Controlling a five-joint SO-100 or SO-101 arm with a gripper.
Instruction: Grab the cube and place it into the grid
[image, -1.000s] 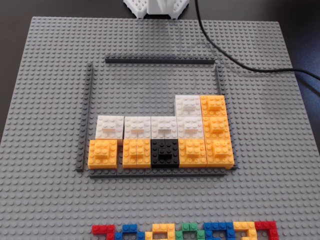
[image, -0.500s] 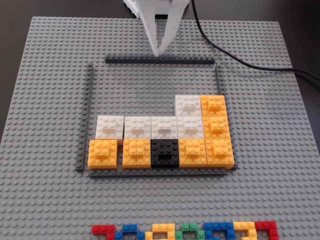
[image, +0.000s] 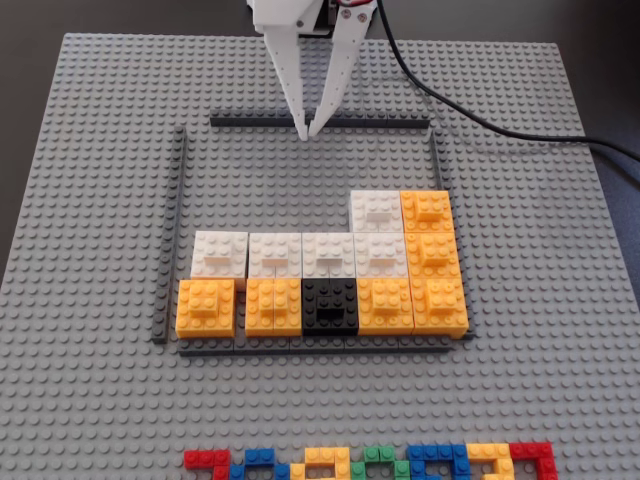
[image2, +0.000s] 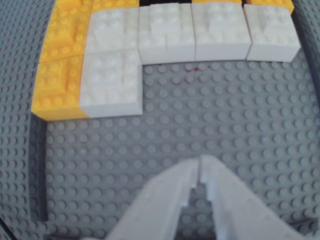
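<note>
My white gripper (image: 308, 132) is shut and holds nothing. Its tips hang over the far edge of the grid (image: 172, 235), by the far dark bar (image: 380, 122). Several white cubes sit in the grid: a row (image: 274, 254) and one more (image: 376, 210) behind its right end. In the wrist view the gripper (image2: 200, 161) points at bare studs, with the nearest white cube (image2: 111, 84) ahead to the left. No loose white cube shows outside the grid.
Orange blocks (image: 206, 307) fill the grid's front row and the near part of its right column (image: 432, 250); a black block (image: 330, 305) sits among them. A row of multicoloured bricks (image: 370, 464) lies at the front edge. A black cable (image: 470, 110) runs off right.
</note>
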